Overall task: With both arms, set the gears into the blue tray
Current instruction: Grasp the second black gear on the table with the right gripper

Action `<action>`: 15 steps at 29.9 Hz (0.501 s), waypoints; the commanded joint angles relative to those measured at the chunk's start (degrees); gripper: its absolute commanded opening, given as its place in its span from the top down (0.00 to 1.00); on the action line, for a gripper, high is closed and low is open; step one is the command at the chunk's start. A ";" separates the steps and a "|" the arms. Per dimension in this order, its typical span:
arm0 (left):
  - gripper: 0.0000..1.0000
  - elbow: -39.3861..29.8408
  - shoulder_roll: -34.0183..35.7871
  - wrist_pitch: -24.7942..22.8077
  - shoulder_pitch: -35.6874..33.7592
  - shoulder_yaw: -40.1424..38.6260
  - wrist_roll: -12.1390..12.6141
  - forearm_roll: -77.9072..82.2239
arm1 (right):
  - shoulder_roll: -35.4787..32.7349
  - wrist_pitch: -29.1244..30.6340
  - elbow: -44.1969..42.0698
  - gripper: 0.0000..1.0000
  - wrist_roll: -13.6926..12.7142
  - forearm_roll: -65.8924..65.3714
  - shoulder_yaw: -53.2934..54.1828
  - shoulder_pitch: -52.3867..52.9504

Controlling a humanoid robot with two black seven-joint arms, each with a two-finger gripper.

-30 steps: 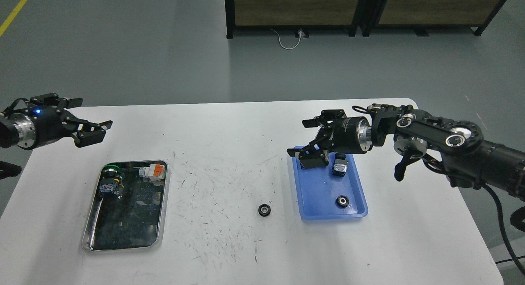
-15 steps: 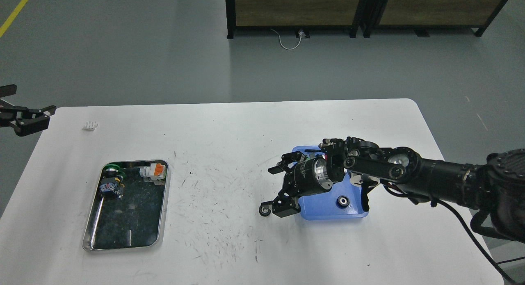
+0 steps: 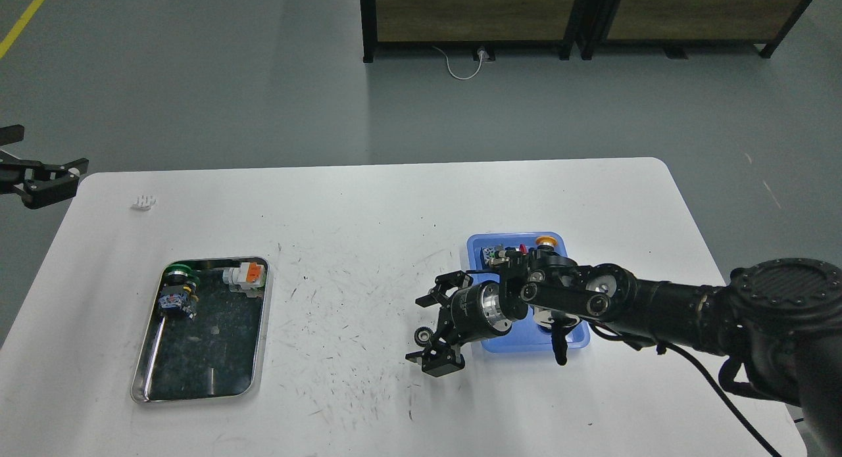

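Black gear (image 3: 422,335) sits on the white desk (image 3: 342,207), just left of the blue tray (image 3: 479,250) — right gripper (image 3: 435,325) low around it, fingers spread, gear between them, not pinched. Any second gear in the tray is hidden by the right arm. Left gripper (image 3: 39,181) at the far left edge, off the desk, fingers apart. Metal tray (image 3: 141,371) at left holds switches (image 3: 179,292).

My right arm (image 3: 658,306) is matte black, built from round joint housings with silver discs, a bright silver ring at its wrist, and a thin black cable (image 3: 717,391) trailing beneath.
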 commanded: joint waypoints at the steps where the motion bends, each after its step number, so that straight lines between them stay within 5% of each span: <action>1: 0.03 0.00 0.07 0.00 0.00 -0.06 0.00 0.02 | 1.33 -0.09 -1.27 0.04 0.00 0.01 0.00 0.00; 15: 0.03 -0.09 0.77 0.00 -0.09 -0.06 0.00 0.02 | 0.98 0.00 -2.06 0.10 0.26 -0.25 -1.32 -0.61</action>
